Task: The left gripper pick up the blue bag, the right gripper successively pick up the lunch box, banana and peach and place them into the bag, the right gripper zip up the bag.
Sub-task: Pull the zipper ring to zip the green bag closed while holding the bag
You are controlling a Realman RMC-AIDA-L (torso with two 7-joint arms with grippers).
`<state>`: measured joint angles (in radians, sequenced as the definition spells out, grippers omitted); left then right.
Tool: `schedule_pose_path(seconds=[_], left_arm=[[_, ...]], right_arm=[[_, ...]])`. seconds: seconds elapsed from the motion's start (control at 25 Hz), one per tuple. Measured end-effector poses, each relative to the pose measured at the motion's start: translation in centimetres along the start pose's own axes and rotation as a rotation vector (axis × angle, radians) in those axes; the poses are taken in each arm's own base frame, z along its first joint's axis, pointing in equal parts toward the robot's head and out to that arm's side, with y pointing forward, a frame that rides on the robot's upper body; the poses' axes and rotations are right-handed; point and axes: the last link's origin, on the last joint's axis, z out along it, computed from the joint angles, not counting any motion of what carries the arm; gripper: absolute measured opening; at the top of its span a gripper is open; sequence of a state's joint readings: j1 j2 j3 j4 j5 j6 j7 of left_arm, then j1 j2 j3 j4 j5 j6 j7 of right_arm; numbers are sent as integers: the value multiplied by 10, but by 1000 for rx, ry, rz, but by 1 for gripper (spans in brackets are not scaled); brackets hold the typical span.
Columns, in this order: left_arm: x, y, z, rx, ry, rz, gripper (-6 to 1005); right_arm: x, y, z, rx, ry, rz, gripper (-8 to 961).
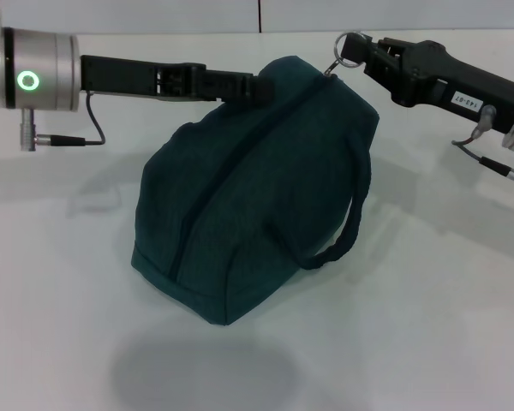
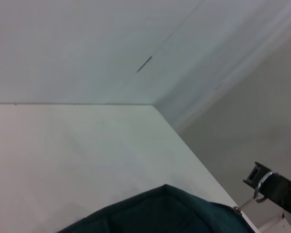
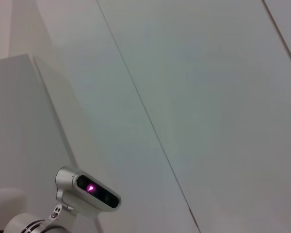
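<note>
Head view: soft, domed blue bag of woven fabric sits mid-worktop, zip closed, strap loop on its right side. Left gripper open at the bag's top left. Right gripper grasps the metal zip ring near the far edge.
Left wrist view: bag top, ring.
Right wrist view: only a camera unit.

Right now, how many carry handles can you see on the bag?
1. One handle hangs down the bag's right side, under the right gripper. A second may be hidden behind the bag.

The blue bag's top, right claw at its zipper ring.
</note>
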<state>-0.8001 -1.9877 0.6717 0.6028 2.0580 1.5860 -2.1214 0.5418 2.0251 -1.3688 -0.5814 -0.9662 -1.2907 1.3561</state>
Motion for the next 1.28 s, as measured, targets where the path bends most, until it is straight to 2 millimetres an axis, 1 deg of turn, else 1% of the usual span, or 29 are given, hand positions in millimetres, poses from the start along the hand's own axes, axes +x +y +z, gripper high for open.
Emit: schedule_pose_path(seconds=[0.2,0.6,0.72,0.88,1.12,1.28], left_arm=[[0,2,3,-1,-18,18,874],[-4,6,9,7,5,58,866],[-5,6,11,6,-1,55,704],[-8,7,15,4,-19,61,510],[-9,7,15,4,-17,50,232],[-9,6,15,3,-14,42,184]], right_arm=[[0,0,-1,-1,-1,1,111],[-1,1,-4,-5,-26,15,114],[-1,1,-5,-8,-27,17,116],[0,1,-5,-7,-27,19,117],[1,2,-6,-8,-27,25,119],[4,0,-10,4,-43,55,121]])
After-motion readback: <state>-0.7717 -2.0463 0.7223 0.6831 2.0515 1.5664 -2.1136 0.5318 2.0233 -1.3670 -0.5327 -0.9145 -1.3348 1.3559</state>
